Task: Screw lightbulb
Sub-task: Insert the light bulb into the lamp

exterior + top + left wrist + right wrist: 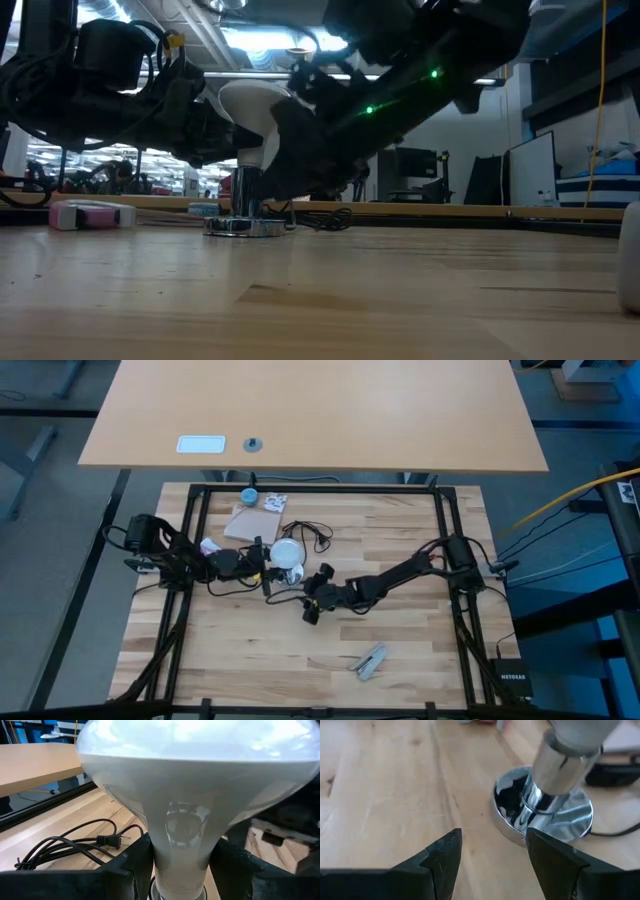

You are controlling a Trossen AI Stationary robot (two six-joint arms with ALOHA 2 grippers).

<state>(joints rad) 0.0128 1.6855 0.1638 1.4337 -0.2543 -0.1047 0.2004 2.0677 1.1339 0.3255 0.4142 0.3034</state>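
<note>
one lightbulb [287, 552] stands upright near the middle of the wooden tabletop [400, 650], its frosted globe up and its narrow neck down in a shiny socket on one round silver base [542, 815]. one black cord with a two-prong plug [107, 840] lies in loops on the wood beside it.

two arms meet at the bulb. the left end effector [177, 870] reaches in level from the left, and its two dark fingers [127, 865] sit on either side of the bulb's neck, partly spread; they are close against the glass, but whether they press it i cannot tell. the right end effector [492, 855] comes in from the right and hangs low over the wood just beside the silver base, its two fingers set wide apart with nothing between them.

elsewhere on the tabletop: one small blue round cap [249, 495] and one flat brown card [252, 521] near the far edge, one small pink-and-white thing [92, 213] by the left arm, and one grey, clip-like piece [370, 661] alone toward the near edge.

in the low view the dark arms cover part of the bulb, but most of the white globe and the chrome stem show. in the left wrist view the bulb fills the frame and its top is cut off. the bulb's screw threads cannot be seen in any view.
</note>
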